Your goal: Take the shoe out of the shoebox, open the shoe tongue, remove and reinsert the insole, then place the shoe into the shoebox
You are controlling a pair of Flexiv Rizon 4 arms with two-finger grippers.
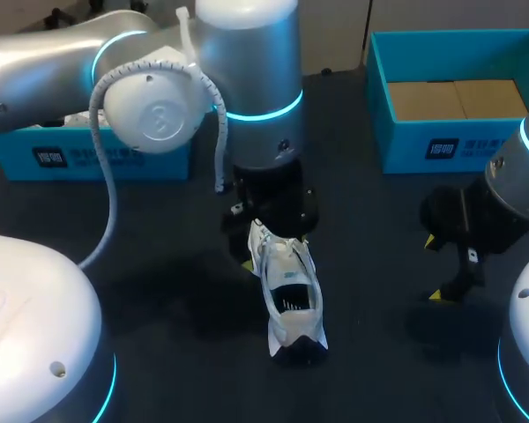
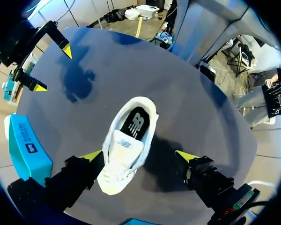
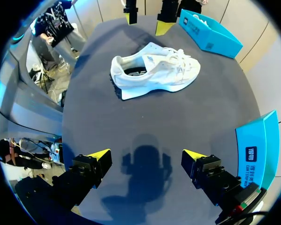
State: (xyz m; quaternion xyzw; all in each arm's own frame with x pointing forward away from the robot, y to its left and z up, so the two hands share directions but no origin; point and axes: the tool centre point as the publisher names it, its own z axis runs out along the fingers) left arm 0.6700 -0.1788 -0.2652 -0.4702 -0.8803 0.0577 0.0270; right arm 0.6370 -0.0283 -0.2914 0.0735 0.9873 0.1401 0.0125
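While the left gripper (image 2: 138, 157) hangs wide open astride the toe, the shoe (image 1: 289, 295) stands upright at centre, heel toward 6 o'clock. Right gripper (image 3: 146, 157), at its 3 o'clock, gapes, holding nothing. Risk: a one-sided pinch could spin the light shoe away. Shoebox (image 1: 441, 150) sits at 1 o'clock.

Label (image 1: 442, 149) on shoebox (image 1: 502, 152), logo on insole (image 2: 137, 123): legible.

One shoe (image 1: 289, 295), two teal boxes (image 1: 441, 150)
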